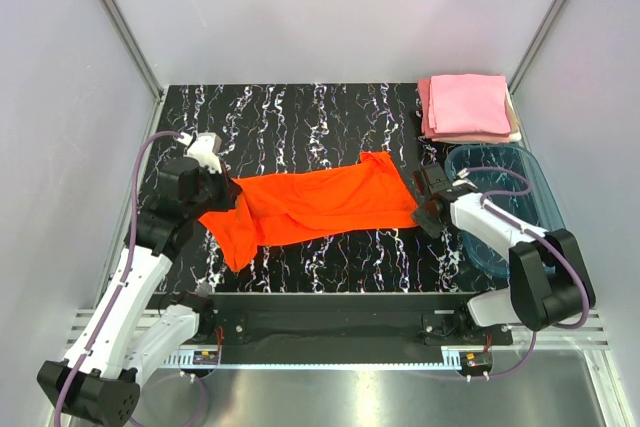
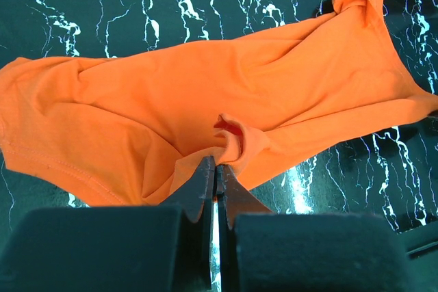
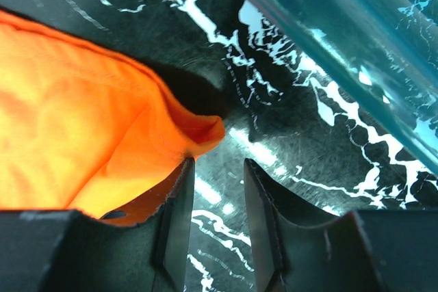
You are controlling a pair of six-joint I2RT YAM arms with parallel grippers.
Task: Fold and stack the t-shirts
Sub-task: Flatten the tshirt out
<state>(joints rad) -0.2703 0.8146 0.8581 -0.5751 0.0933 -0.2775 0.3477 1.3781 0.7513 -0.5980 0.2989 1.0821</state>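
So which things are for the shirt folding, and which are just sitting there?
For the job: orange shirt, pinched by the left gripper; right gripper, open beside the shirt's other end; pink folded shirts stacked at the back.
Just sitting there: teal plastic tub; black marbled table.

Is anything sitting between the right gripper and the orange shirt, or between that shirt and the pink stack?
Nothing visible. The right gripper is open at the right edge of the orange t-shirt. Bare table lies between the shirt and the pink stack; the teal tub sits beside that path, not across it.
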